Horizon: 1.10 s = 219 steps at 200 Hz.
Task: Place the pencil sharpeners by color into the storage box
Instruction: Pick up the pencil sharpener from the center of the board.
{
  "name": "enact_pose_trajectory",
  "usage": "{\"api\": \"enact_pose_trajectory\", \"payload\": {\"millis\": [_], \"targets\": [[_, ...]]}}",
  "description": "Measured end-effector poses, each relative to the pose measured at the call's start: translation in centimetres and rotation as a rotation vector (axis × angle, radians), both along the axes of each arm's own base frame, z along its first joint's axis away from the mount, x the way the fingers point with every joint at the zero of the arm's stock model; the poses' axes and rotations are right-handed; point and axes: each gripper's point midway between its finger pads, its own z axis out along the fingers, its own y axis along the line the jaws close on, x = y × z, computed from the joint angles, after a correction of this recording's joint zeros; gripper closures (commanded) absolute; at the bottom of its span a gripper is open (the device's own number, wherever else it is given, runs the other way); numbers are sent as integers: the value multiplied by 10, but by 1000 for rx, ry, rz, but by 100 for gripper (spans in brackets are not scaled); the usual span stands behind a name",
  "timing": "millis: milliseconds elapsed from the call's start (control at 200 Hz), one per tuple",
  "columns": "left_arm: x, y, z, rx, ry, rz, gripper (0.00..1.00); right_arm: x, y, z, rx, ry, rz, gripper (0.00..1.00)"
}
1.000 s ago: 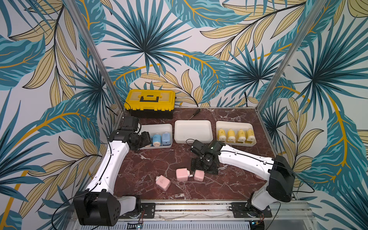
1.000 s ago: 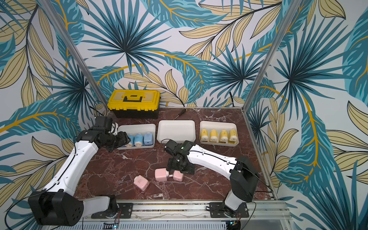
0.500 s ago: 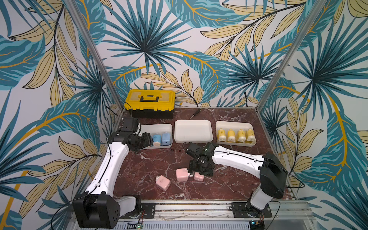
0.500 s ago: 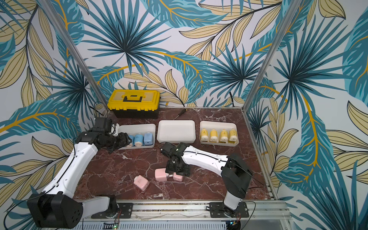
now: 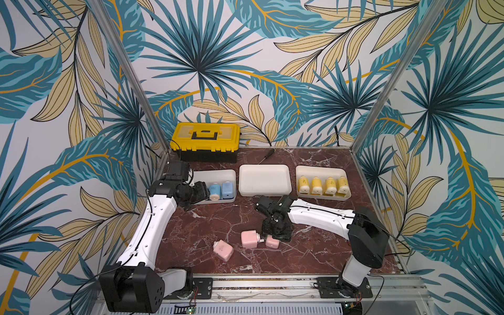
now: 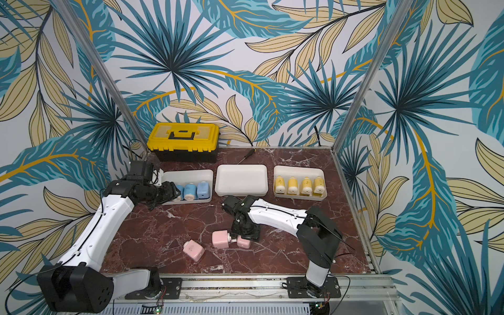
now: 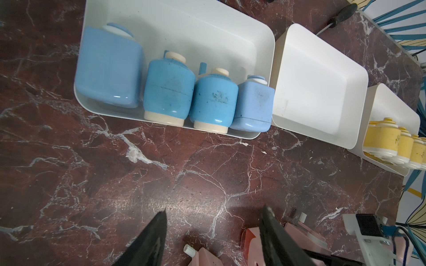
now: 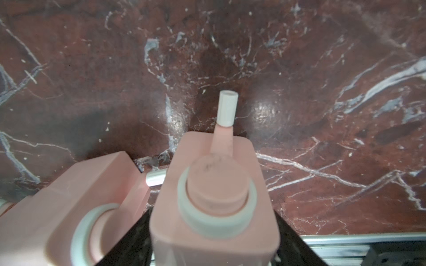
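Observation:
Three pink pencil sharpeners lie at the table's front middle. My right gripper (image 5: pixel 273 239) (image 8: pixel 213 230) stands over the rightmost pink sharpener (image 5: pixel 272 242) (image 8: pixel 214 200), its black fingers (image 8: pixel 290 239) around both sides, closing but not yet shut on it. A second pink sharpener (image 5: pixel 249 239) touches it; the third (image 5: pixel 223 249) lies further left. Several blue sharpeners (image 7: pixel 169 89) stand in the left white tray (image 5: pixel 215 171). My left gripper (image 5: pixel 203 191) (image 7: pixel 212 225) hangs open at that tray's left end, holding nothing. Several yellow sharpeners (image 5: pixel 321 185) fill the right tray (image 5: pixel 321 169).
The middle white tray (image 5: pixel 264 180) holds nothing. A yellow and black toolbox (image 5: pixel 207 140) sits at the back left, with a screwdriver (image 5: pixel 268 155) lying beside it. Metal frame posts and a front rail border the marble table.
My right gripper has come down toward the front over the rightmost pink sharpener and its jaws have narrowed around it. The left gripper has barely shifted.

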Motion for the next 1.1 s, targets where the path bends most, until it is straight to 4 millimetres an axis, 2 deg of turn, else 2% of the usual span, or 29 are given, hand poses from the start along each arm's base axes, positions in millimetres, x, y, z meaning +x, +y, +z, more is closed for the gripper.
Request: {"api": "enact_pose_trajectory", "payload": {"millis": [175,686,921,1096], "targets": [[-2,0,-4,2,11,-1,34,2,0,-6,-3,13,0,33],[-4,1,-11,7,26,-3,34,-2,-2,-8,-3,28,16,53],[-5,1,-14,11,32,-3,34,-1,-5,-6,-16,26,53,54],[-6,3,-16,18,37,2,34,10,-4,9,-11,4,86,55]]}}
